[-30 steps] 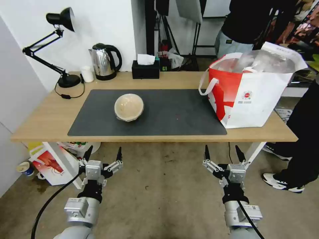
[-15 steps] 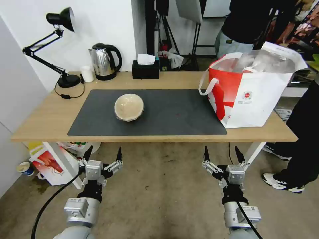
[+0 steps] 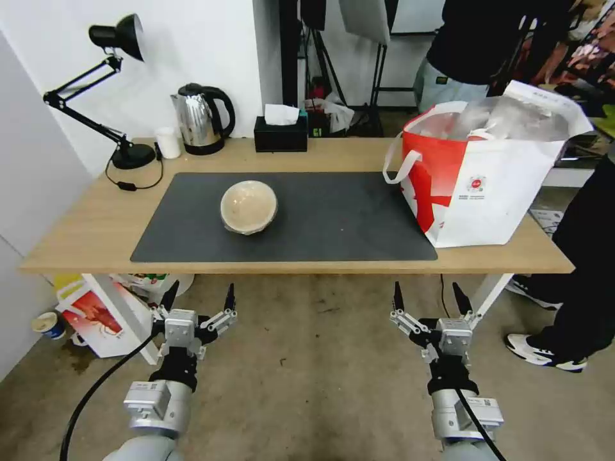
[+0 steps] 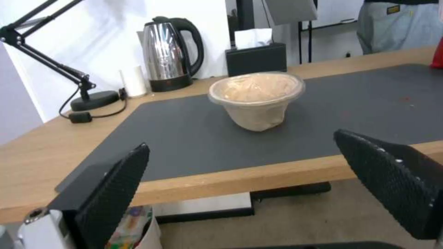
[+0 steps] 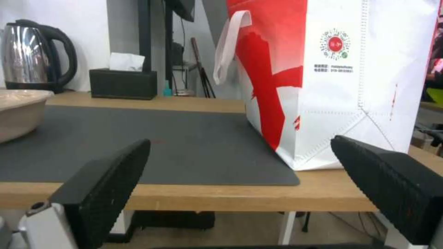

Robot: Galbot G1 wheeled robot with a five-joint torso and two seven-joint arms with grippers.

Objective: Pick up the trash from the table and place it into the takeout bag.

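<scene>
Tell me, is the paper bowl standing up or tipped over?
Standing up. The beige paper bowl sits on its narrow base on the dark mat, rim on top and level, with a clear cover across it.

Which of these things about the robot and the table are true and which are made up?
1. The beige paper bowl sits on the dark grey mat. True.
2. The left pincer is squeezing the bowl. False: it hangs open below the table's front edge, holding nothing.
3. The takeout bag stands at the right end of the table. True.
4. The right pincer is inside the bag. False: it is open, low in front of the table.
5. The kettle is lying on its side. False: it stands upright at the back, near the black tissue box.
</scene>
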